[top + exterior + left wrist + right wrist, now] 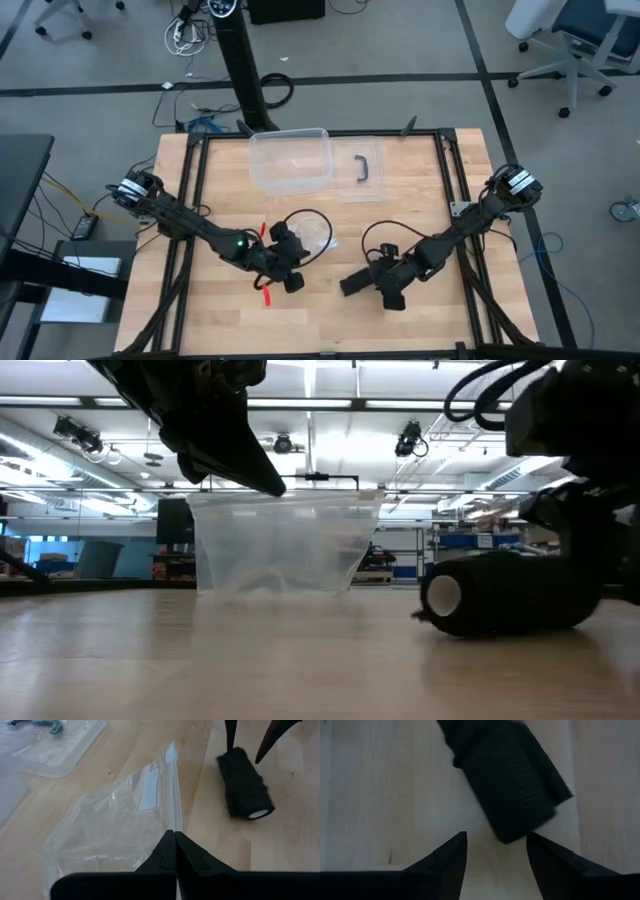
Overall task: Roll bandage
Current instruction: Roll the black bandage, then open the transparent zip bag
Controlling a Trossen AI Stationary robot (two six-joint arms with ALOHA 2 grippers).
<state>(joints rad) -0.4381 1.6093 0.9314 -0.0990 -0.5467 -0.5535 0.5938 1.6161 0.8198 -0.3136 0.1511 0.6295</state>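
Rolled up tight, the black bandage (510,593) lies on its side on the wooden bench (300,660), close to the low camera, with its pale core end facing out. From above, the bandage (357,282) sits on the right half of the bench, just ahead of the right gripper (378,280), which hangs low right behind it. Seen from that arm's wrist, the roll (507,780) rests on the wood just beyond the two dark fingers (445,857), and the jaws stand apart, nothing between them; the roll lies free.

Over on the left, the left gripper (290,262) has its jaws pressed together. From its wrist the fingers (165,852) meet at a point over the edge of a crinkly clear plastic bag (115,825) that lies flat on the bench; whether they pinch the film I cannot tell. The bandage (245,782) lies well apart from the bag's edge, on bare wood.

Farther back stands a clear plastic box (291,160), empty-looking from above, and just beside it on the right its clear lid (355,170) with a blue-grey handle (365,165).
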